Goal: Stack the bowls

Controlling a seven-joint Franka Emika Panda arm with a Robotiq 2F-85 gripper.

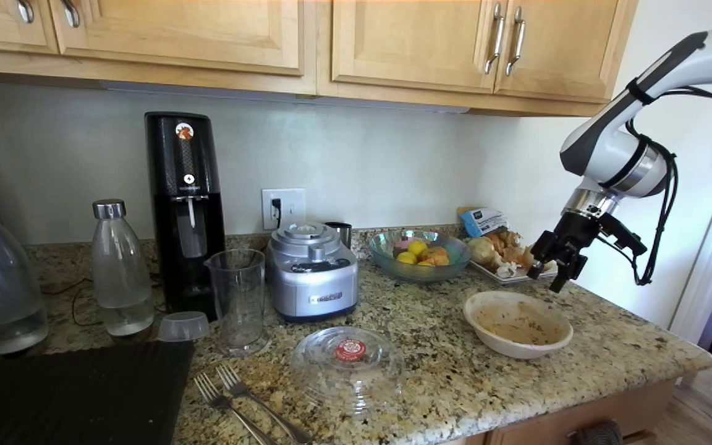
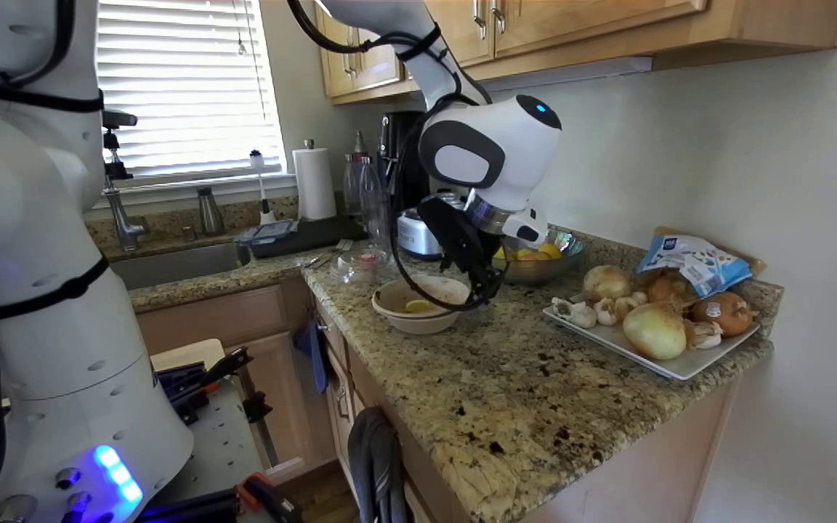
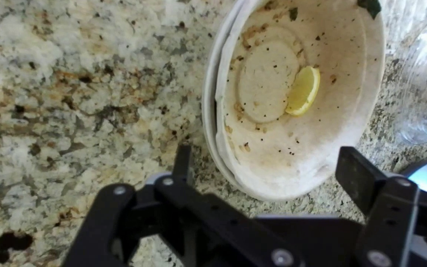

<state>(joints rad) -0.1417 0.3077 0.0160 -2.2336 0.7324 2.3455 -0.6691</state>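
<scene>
Two bowls (image 2: 422,325) nested; even seating not confirmed

Location: the upper bowl (image 3: 328,141) sits inside the lower bowl (image 3: 209,107), the pair standing on the counter (image 1: 449,395). In the wrist view the lower rim shows along one side only; an off-centre fit is possible, though the camera angle may account for it.

The gripper (image 3: 266,152) hangs near and above the rims, jaws spread wide, nothing held, no contact visible. Stacking is judged complete; withdrawal is the probable remaining step.

Hazards: a sideways exit could strike the rim and push the pair toward the clear plastic lid (image 1: 350,366). Closing while low could pinch the upper rim alone and lift it out, undoing the stack. Any tilt could send the lemon wedge (image 3: 304,91), apparently loose, or the dark green scrap (image 3: 371,6) onto the counter.
</scene>
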